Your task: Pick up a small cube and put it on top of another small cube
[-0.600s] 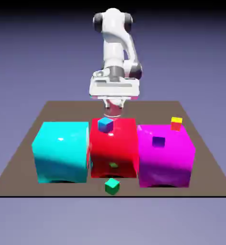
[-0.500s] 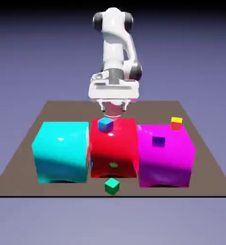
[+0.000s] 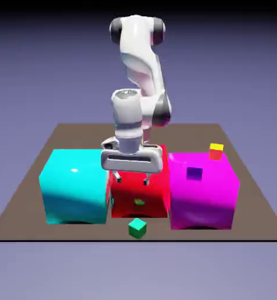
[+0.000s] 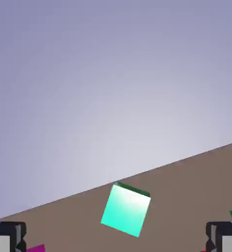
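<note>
I count three big glossy blocks in a row: one cyan block (image 3: 74,186), one red block (image 3: 139,190), one magenta block (image 3: 203,188). I count three tiny cubes in view: one green cube (image 3: 138,228), one purple cube (image 3: 194,173) and one yellow-topped red cube (image 3: 216,151). I cannot see the blue cube; the hand hides the spot behind it on the red block's top.

The claw (image 3: 131,179) hangs over the red block's top near its front edge, fingers pointing down. The jaws stand wide apart. Nothing sits between them and I see no contact with any object.

The green cube rests on the table (image 3: 29,193), below the claw and nearer the camera, just in front of the red block. In the hand view the green cube (image 4: 125,210) lies between the two fingertips (image 4: 8,236), apart from both, on the brown surface near its edge.
</note>
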You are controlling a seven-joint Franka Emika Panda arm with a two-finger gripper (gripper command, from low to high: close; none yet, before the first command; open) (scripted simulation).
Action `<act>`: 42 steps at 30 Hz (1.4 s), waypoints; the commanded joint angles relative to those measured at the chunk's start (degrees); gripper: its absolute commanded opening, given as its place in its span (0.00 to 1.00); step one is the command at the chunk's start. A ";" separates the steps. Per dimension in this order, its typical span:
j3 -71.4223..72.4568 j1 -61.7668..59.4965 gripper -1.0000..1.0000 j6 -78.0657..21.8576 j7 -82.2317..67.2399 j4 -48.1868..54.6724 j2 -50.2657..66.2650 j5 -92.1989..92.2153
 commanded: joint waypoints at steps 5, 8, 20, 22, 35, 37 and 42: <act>0.85 -1.84 0.50 -9.09 4.10 8.15 10.38 2.01; 1.35 -2.95 0.50 -14.54 6.55 13.04 16.61 3.21; 2.36 -3.78 0.00 -15.51 9.04 17.18 28.35 5.35; 2.06 -4.27 0.00 -20.49 9.57 18.90 25.13 4.83; -0.50 -2.31 0.00 -36.75 -1.12 11.38 0.22 -3.89; -1.41 -1.59 0.00 -39.61 -2.59 9.62 -3.94 -4.61; -3.68 0.20 0.00 -46.77 -6.27 5.25 -14.32 -6.39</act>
